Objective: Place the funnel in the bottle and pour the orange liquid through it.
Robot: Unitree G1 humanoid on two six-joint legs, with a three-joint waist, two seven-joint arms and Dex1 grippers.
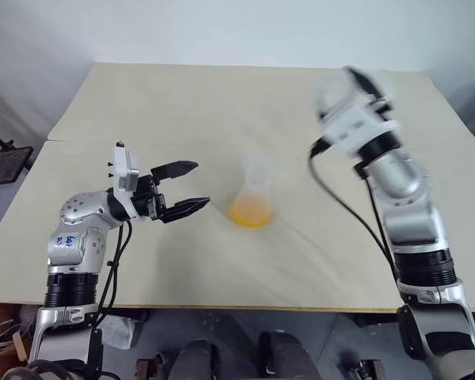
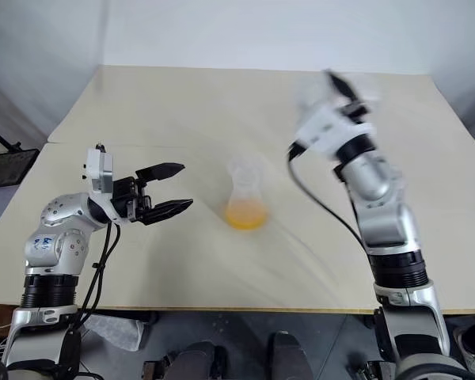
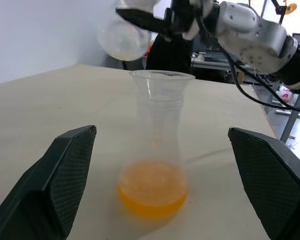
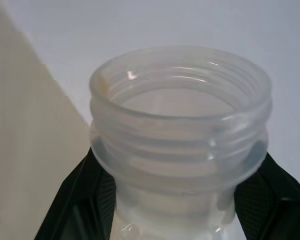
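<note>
Beige table (image 1: 142,103), bottle (image 1: 252,198) with orange liquid (image 1: 251,212) mid-table, nearer the front edge. Right gripper (image 4: 175,200) is clamped on an emptied flask (image 4: 177,130), left gripper (image 1: 184,188) spread wide. Set yours down gently.

Bottle (image 1: 252,198): clear, colourless; neck ringed with faint moulded ridges.
Orange liquid (image 1: 251,212): translucent yellow-orange, paler toward the top edge.
Desk (image 1: 222,103): pale cream-beige, plain, a thin darker seam crossing toward 9 o'clock.
Left gripper (image 1: 191,187): black fingers (image 3: 65,175), inner pads (image 3: 270,175) patterned with a fine cross-hatched mesh; white block behind, silver-grey arm with a blue-marked label.
Right gripper (image 3: 155,20): black fingers (image 4: 87,200), same fine mesh texture; white and silver-grey wrist, black cable.
Flask (image 4: 180,130) in right gripper: clear, milky-white at the threaded neck.
Wall (image 1: 222,32): plain white-grey.
</note>
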